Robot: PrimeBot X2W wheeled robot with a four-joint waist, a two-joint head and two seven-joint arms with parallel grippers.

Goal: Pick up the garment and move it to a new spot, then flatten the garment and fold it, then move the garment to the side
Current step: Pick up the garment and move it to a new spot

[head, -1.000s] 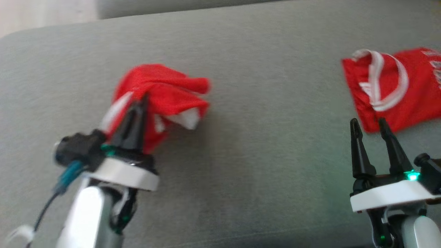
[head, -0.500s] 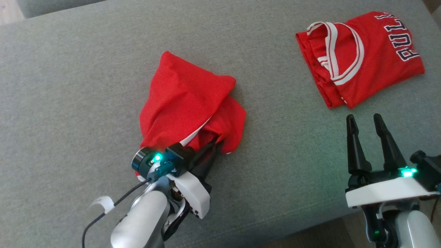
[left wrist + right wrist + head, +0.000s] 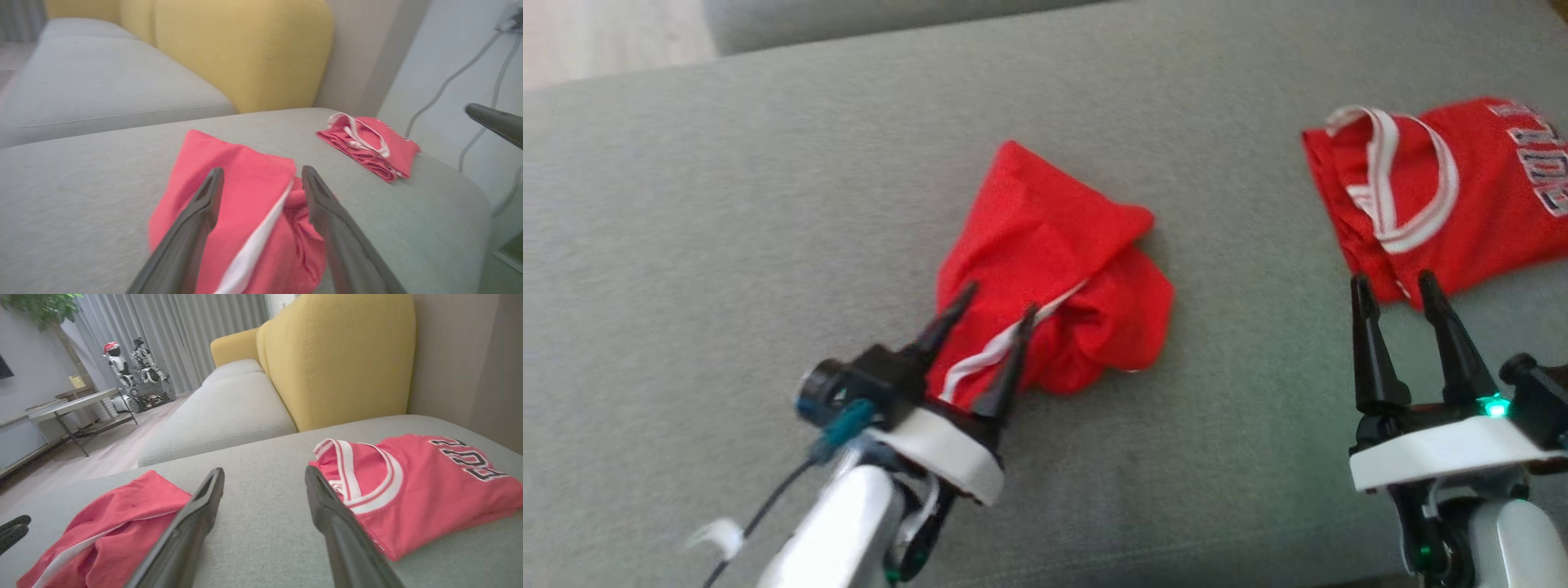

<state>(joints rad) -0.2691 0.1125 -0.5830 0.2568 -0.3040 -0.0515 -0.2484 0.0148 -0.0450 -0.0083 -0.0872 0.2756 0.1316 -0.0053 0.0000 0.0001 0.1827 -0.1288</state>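
At the near edge of the grey cushion (image 3: pixel 727 204), left of centre, the left gripper (image 3: pixel 1001 298) stands with jaws apart, its fingers straddling the near end of the garment (image 3: pixel 1054 245). Contact with the cloth cannot be confirmed. The garment lies bunched near the middle of the surface, red and doubled over itself, with a white trim strip running out from under the top flap toward that gripper. Toward the near right corner the right gripper (image 3: pixel 1393 280) hovers, jaws likewise apart and holding nothing. Its tips are just short of a folded jersey (image 3: pixel 1462 196), also red, lying by the right edge and well apart from the heap.

Assessment: the garment appears placed, and flattening is the step in hand.

Recommended:
- Take a single layer at the trimmed hem.
- Bring the right gripper across to an opposite edge of the same garment.
- Draw the two apart low over the surface.

Risk: pinching several layers would merely drag the heap.
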